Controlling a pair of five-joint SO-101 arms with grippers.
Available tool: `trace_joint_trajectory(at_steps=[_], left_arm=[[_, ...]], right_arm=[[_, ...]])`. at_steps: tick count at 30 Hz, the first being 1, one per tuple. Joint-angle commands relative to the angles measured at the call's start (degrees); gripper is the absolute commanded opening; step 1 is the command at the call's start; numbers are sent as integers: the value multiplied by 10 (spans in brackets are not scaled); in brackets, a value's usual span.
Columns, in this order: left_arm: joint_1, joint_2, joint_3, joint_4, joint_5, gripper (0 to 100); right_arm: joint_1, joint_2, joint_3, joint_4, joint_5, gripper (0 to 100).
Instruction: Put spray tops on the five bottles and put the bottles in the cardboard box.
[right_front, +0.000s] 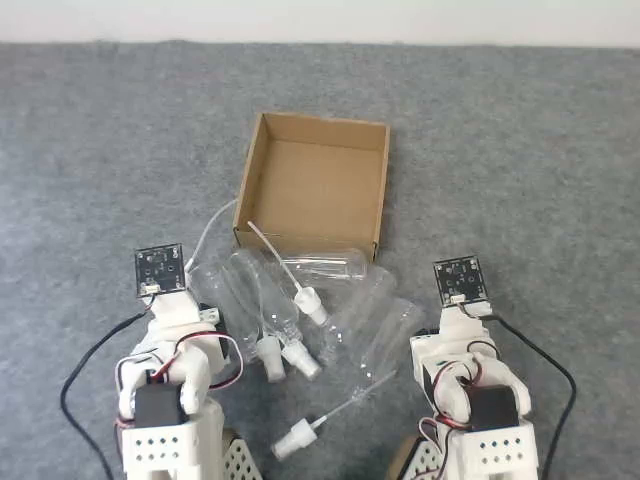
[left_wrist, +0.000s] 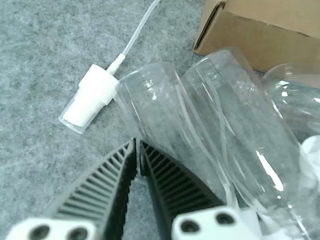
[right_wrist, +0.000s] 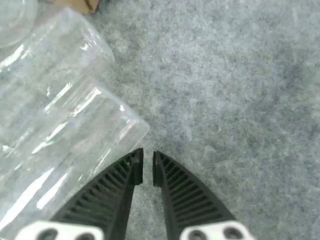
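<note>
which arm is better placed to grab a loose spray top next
Left, probably. The left gripper is right beside a loose spray top on the carpet; the right gripper faces bottles and bare carpet.

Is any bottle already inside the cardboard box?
No, in the high view the bottles lie on the carpet outside the cardboard box, and its brown floor shows bare.
</note>
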Motion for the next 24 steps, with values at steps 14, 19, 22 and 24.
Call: trace_joint_trajectory(at_steps=[14,19,22,24], left_arm=[[0,-11,-7,3,1,12],[-1,-11,-7,3,1,12],[-1,-11,-7,3,1,12],[-1,-11,-7,3,1,12]], right_arm=[[43,-8,-69,14,5,9],[93,-8,-111,-23,8,9],[96,-8,-130,-54,33,9],[95,-9,-147,-67,57,9]])
